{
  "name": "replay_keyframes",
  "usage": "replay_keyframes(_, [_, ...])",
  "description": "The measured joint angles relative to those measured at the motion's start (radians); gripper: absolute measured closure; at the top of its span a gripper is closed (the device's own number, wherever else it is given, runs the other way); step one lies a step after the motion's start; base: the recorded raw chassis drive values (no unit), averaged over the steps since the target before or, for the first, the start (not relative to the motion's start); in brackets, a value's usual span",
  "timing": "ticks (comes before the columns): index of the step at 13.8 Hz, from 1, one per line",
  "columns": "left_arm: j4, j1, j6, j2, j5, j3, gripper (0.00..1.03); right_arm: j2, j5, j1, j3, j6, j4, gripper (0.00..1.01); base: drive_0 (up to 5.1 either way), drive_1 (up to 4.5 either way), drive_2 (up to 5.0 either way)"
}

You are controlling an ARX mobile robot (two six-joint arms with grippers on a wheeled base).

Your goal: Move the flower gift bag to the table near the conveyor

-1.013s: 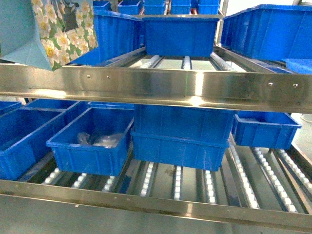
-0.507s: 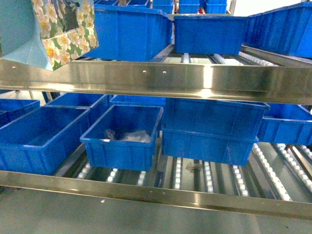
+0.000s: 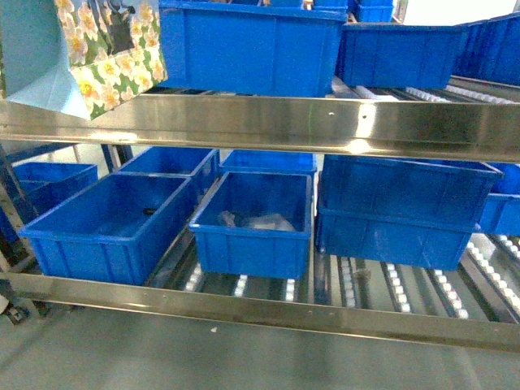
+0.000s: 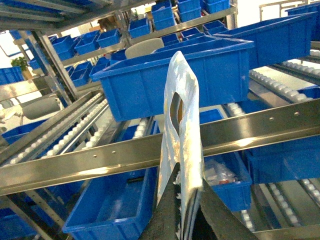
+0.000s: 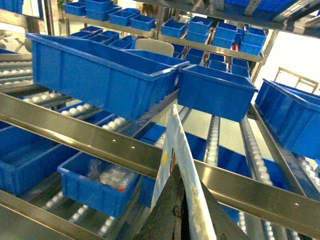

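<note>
Flower gift bag [image 3: 97, 57] hung upper left, before conveyor [image 3: 268, 126] rail. Top edge pinched by left gripper [image 4: 186, 212] jaws and right gripper [image 5: 187, 210] jaws; bag upright. Table not sighted.

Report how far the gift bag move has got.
Done: both grippers, left and right, are shut on the flower bag, lifted in front of the conveyor. In hand: carrying it. Left: setting it on the table, which no view shows.
</note>
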Motion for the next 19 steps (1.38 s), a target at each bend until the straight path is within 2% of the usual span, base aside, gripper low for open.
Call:
replay_keyframes(10, [0.000,0.000,0.000,0.000,-0.001,0.000,1.01,0.000,-0.001,0.000,-0.001,0.000,0.002,0.99,-4.9,1.62,3.2])
replay_keyframes(19, [-0.001,0.000,0.000,-0.001,-0.001,0.000,1.01,0.000,-0.001,0.000,-0.001,0.000,0.002,0.99,-4.7,3.71,1.1])
